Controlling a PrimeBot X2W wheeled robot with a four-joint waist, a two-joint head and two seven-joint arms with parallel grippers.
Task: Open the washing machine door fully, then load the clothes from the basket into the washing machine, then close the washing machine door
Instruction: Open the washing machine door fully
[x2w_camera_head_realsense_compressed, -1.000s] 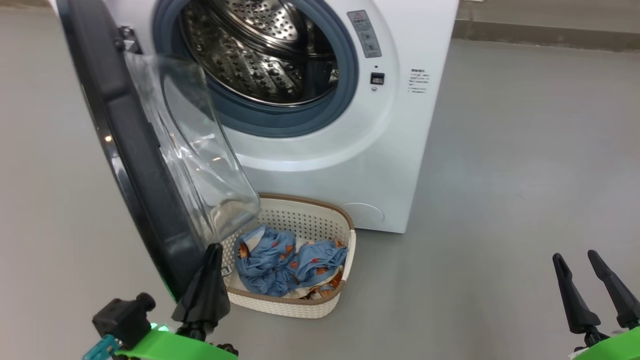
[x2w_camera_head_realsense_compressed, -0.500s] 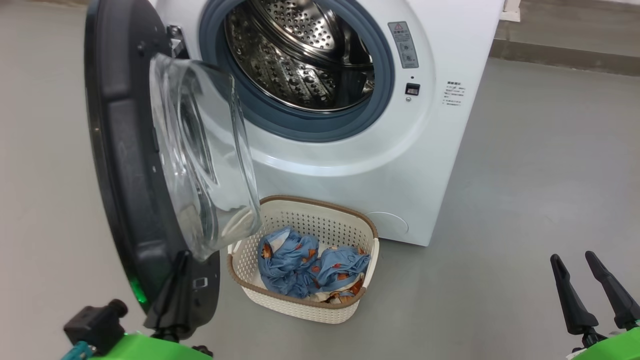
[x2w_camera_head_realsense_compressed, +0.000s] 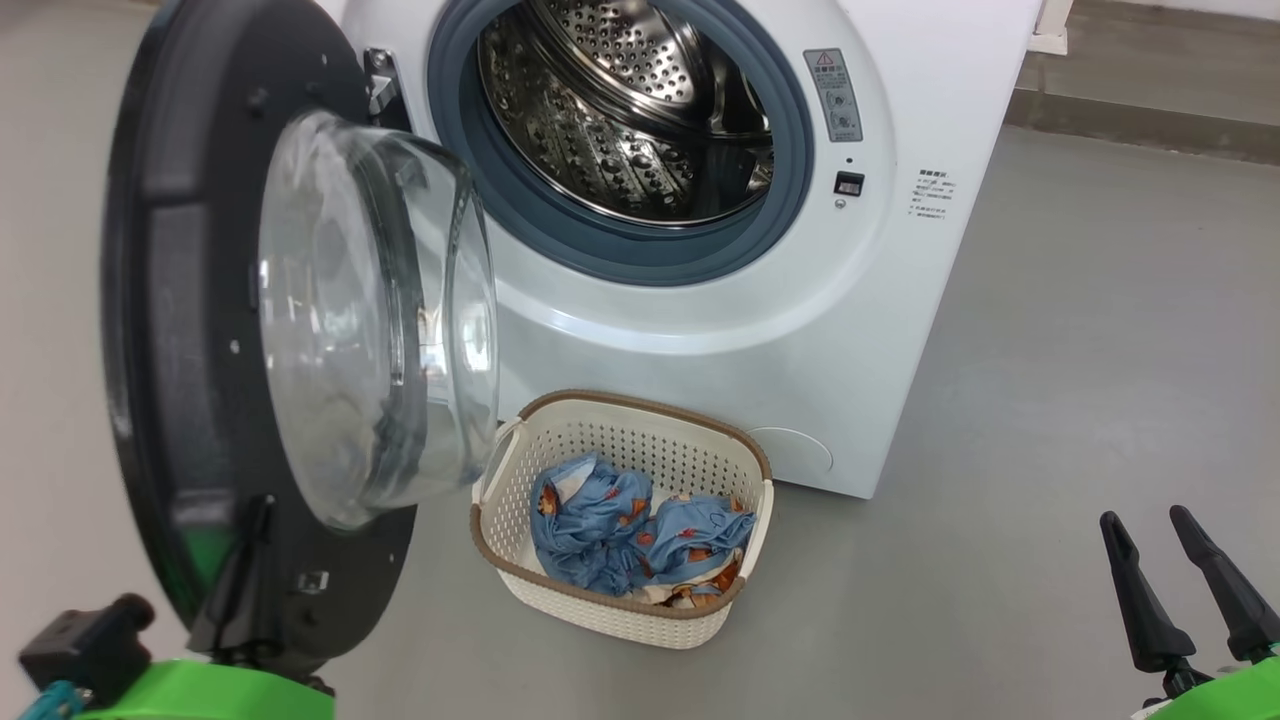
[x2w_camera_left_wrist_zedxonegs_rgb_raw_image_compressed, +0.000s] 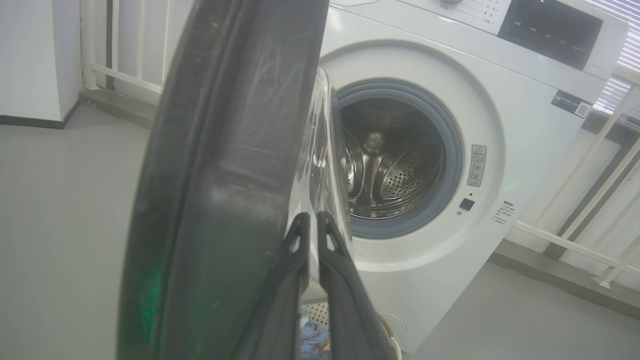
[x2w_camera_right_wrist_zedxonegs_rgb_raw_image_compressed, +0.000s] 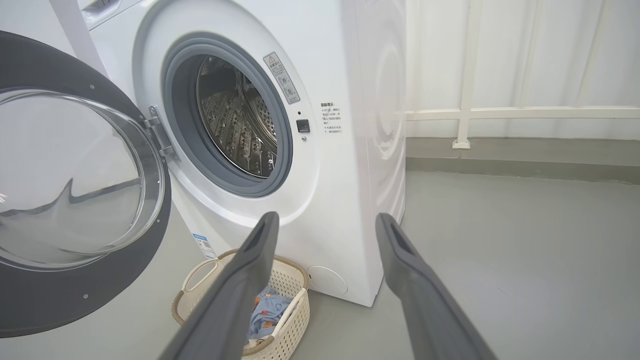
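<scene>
Two end effectors, one washing machine, one basket of clothes.

Washing machine (x2w_camera_head_realsense_compressed: 930, 110): white front-loader, on grey floor (x2w_camera_head_realsense_compressed: 1080, 400). Grey rubber gasket (x2w_camera_head_realsense_compressed: 610, 255) around the mouth, perforated steel drum (x2w_camera_head_realsense_compressed: 620, 120) behind it. Warning label (x2w_camera_head_realsense_compressed: 833, 95) and small dark latch socket (x2w_camera_head_realsense_compressed: 848, 183) right of the mouth. Blue label sticker (x2w_camera_right_wrist_zedxonegs_rgb_raw_image_compressed: 202, 245) low on the front, near the basket. White railing (x2w_camera_right_wrist_zedxonegs_rgb_raw_image_compressed: 500, 112) along the wall beyond.

Washing machine door (x2w_camera_head_realsense_compressed: 170, 300): round, glossy black, hung on a metal hinge (x2w_camera_head_realsense_compressed: 378, 85) at the left of the mouth in the head view. Stands well out from the machine, inner face toward the head camera. Clear glass bowl (x2w_camera_head_realsense_compressed: 350, 320) bulges from the centre and overlaps the basket's left end in that view.

Basket (x2w_camera_head_realsense_compressed: 620, 625): cream-white, perforated sides, brown rim, white handles. Sits on the floor just in front of the machine's lower panel, below the mouth and right of the door.

Clothes (x2w_camera_head_realsense_compressed: 610, 525): light blue with orange-brown prints, some white. Lie crumpled in the bottom of the basket.

Left end effector (x2w_camera_head_realsense_compressed: 262, 510): fingers drawn together with the barest slit between. Lies against the door's lower rim; in the left wrist view, tips (x2w_camera_left_wrist_zedxonegs_rgb_raw_image_compressed: 312, 217) sit where black rim meets glass bowl. Cannot tell whether anything is pinched between them.

Right end effector (x2w_camera_head_realsense_compressed: 1147, 516): fingers spread wide, nothing between them. Hangs over bare floor at the lower right of the head view, well apart from machine, door and basket.
</scene>
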